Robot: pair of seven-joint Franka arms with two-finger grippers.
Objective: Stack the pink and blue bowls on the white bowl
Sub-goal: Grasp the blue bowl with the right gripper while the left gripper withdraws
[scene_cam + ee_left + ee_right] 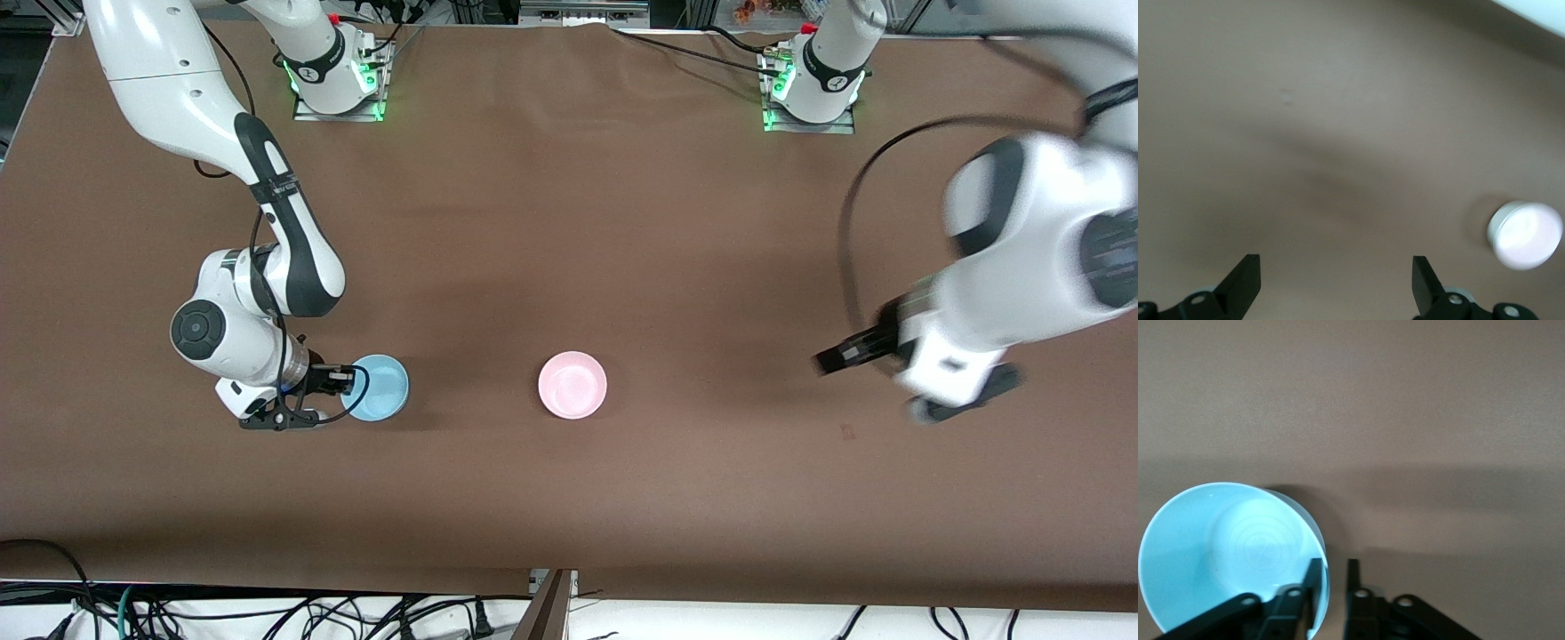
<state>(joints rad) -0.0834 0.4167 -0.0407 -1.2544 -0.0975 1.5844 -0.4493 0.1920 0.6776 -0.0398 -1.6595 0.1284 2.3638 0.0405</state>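
Observation:
The light blue bowl [380, 388] stands on the table toward the right arm's end. My right gripper [348, 380] is at its rim. In the right wrist view the blue bowl [1231, 553] has one finger [1313, 577] inside the rim and the other finger [1352, 577] outside, with a gap of table showing; the gripper [1333, 568] is closing. The pink bowl [573, 384] sits mid-table and shows pale in the left wrist view [1525, 235]. My left gripper [831, 360] [1335, 267] is open and empty over bare table toward the left arm's end. The white bowl is out of view.
The brown table cover [569, 222] spreads under everything. Both arm bases [338, 80] stand along the edge farthest from the front camera. Cables hang below the table's near edge [267, 613].

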